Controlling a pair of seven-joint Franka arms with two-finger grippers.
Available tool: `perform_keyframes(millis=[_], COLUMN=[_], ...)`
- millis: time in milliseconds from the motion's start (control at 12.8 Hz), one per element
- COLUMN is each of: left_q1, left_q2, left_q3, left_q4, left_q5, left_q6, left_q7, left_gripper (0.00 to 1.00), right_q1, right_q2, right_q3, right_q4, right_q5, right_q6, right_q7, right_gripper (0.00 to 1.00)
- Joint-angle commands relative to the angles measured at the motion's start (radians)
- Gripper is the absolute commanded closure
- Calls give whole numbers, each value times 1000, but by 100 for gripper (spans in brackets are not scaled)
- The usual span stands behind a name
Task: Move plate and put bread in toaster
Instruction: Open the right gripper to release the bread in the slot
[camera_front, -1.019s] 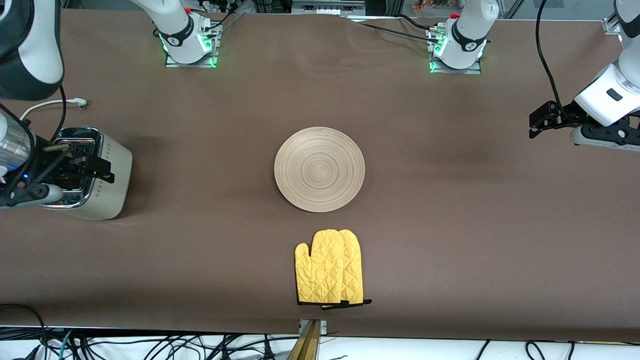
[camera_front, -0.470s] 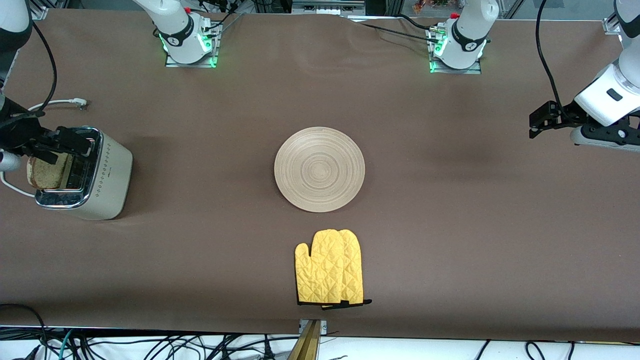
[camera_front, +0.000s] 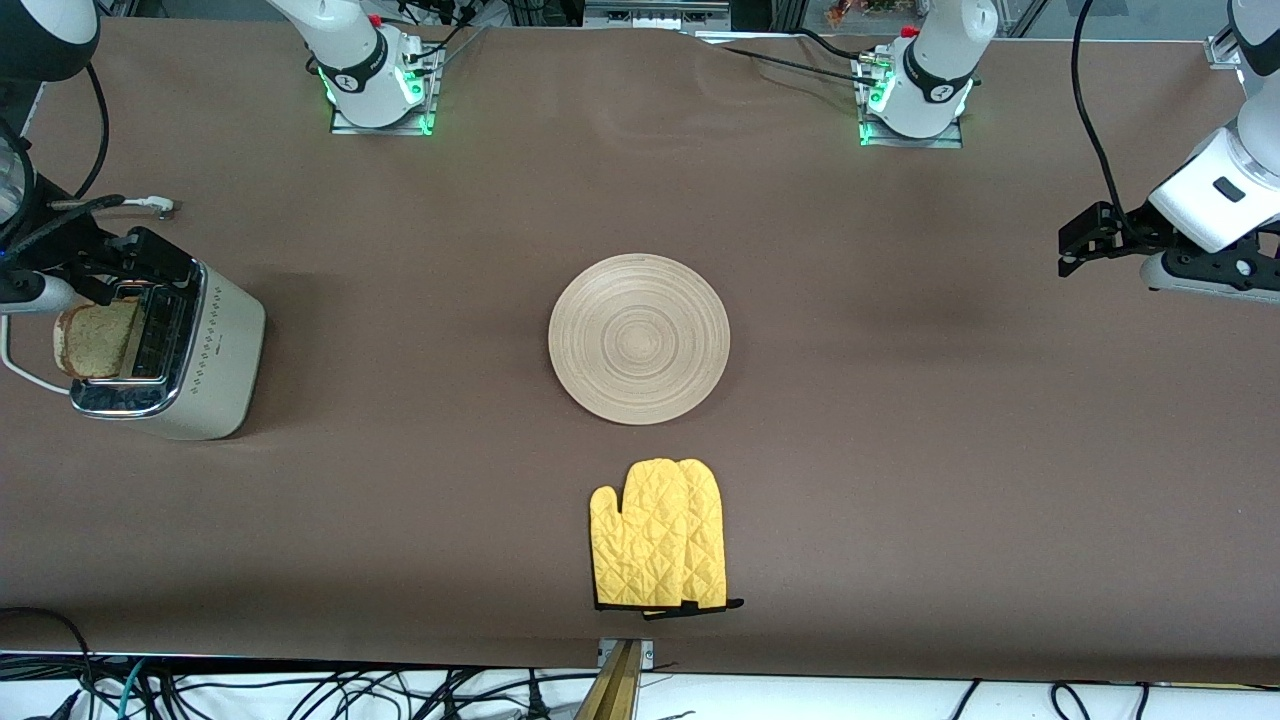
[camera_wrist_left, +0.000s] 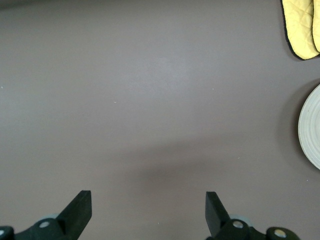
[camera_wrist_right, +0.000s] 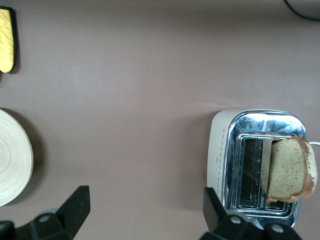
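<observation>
Bread (camera_front: 92, 339) stands in the toaster (camera_front: 190, 360) slot, leaning and still proud of the chrome top, just below the right gripper (camera_front: 110, 268), which hovers released over the toaster's end, so the loading step looks as good as done. Next I judge the slice may want seating deeper, with only the white cord (camera_front: 120, 203) close by. The plate (camera_front: 639, 338) and yellow oven mitts (camera_front: 660, 535) lie mid-worktop, well apart from both grippers, and the left gripper (camera_front: 1085, 240) waits released over bare worktop (camera_front: 900, 450).
</observation>
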Motion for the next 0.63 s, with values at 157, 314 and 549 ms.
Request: perform_keyframes(millis=[157, 314, 549], left_q1=[6, 6, 6], left_q2=[-1, -1, -1], left_q3=[-1, -1, -1], left_q4=[11, 11, 11], left_q5=[-23, -23, -23], left_q6=[-14, -18, -18], left_q7=[3, 3, 4], left_gripper=[0, 0, 0], right_q1=[-28, -26, -26], right_q2=[0, 1, 8], right_q3=[17, 17, 17], right_q4=[7, 9, 13], right_q5=[-11, -20, -28], right_q6=[7, 7, 7], right_q7=[-17, -14, -14], right_gripper=[0, 0, 0])
